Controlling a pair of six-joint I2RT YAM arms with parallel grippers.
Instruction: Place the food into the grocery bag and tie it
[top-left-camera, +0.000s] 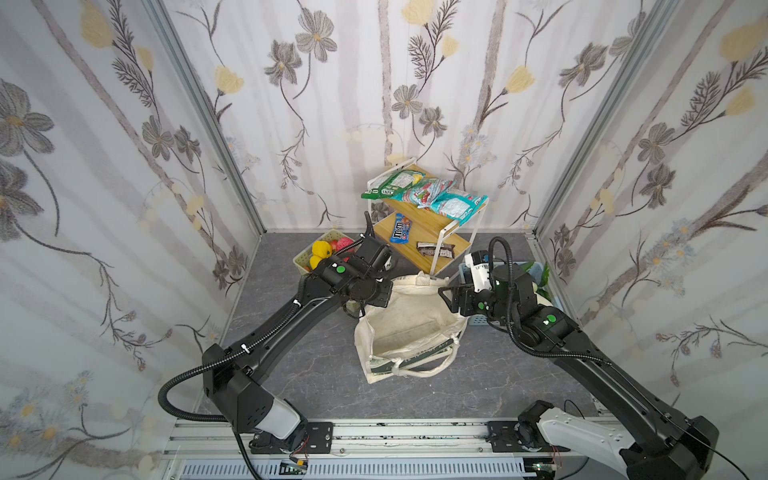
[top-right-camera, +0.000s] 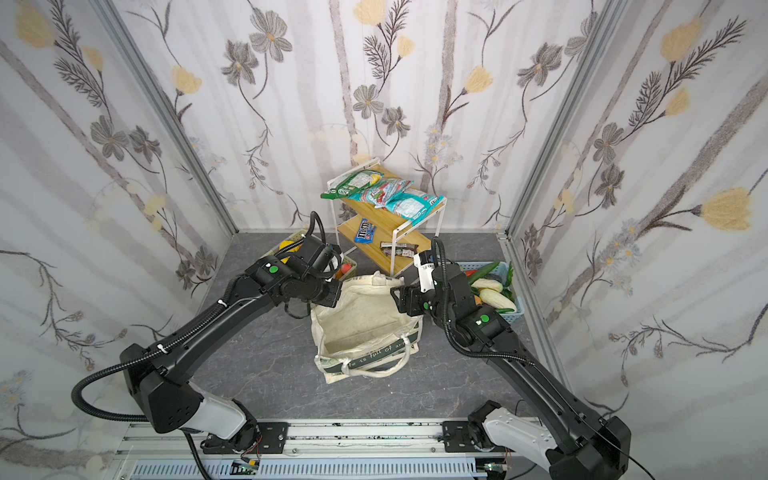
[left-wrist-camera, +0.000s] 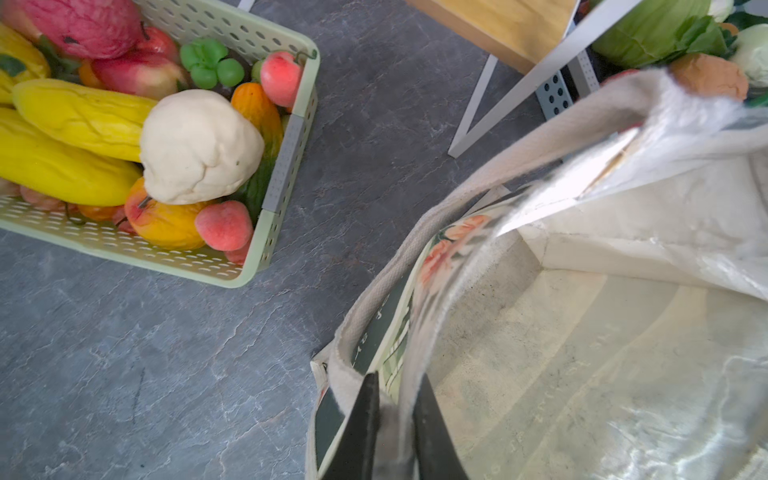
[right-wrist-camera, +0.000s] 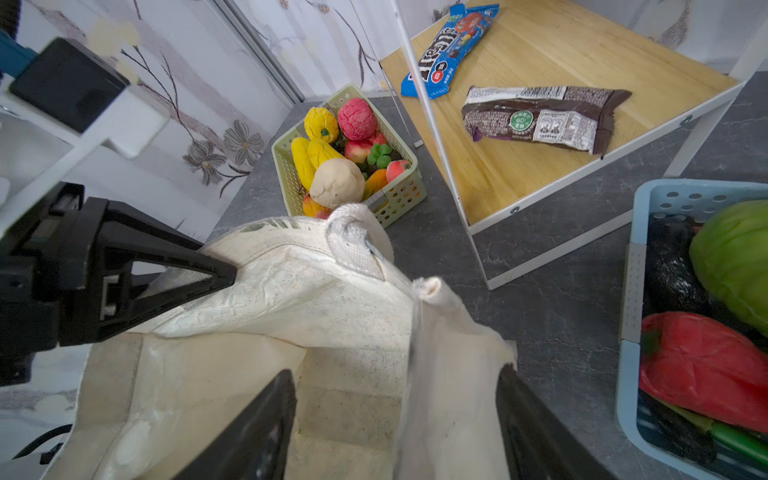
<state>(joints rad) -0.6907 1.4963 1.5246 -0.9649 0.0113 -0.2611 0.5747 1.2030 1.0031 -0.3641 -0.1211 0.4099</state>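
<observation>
The cream grocery bag (top-left-camera: 409, 328) (top-right-camera: 361, 328) stands open in the middle of the floor, and its inside shows nothing in it. My left gripper (left-wrist-camera: 397, 378) (top-left-camera: 368, 305) is shut on the bag's left rim and rope handle. My right gripper (right-wrist-camera: 395, 372) (top-left-camera: 444, 291) is open at the right rim, its jaws wide apart with the fabric edge (right-wrist-camera: 432, 316) standing loose between them. Toy fruit food (left-wrist-camera: 199, 145) (right-wrist-camera: 336, 158) fills a pale green basket (top-left-camera: 303, 259). A green cabbage (right-wrist-camera: 735, 257) and a red pepper (right-wrist-camera: 702, 365) lie in a light blue basket (top-right-camera: 513, 313).
A two-tier wooden shelf (top-left-camera: 428, 224) with white legs stands just behind the bag, with snack packets (top-left-camera: 419, 193) on top and candy bars (right-wrist-camera: 453, 45) below. The baskets flank the bag. Flowered walls close in the left, back and right sides.
</observation>
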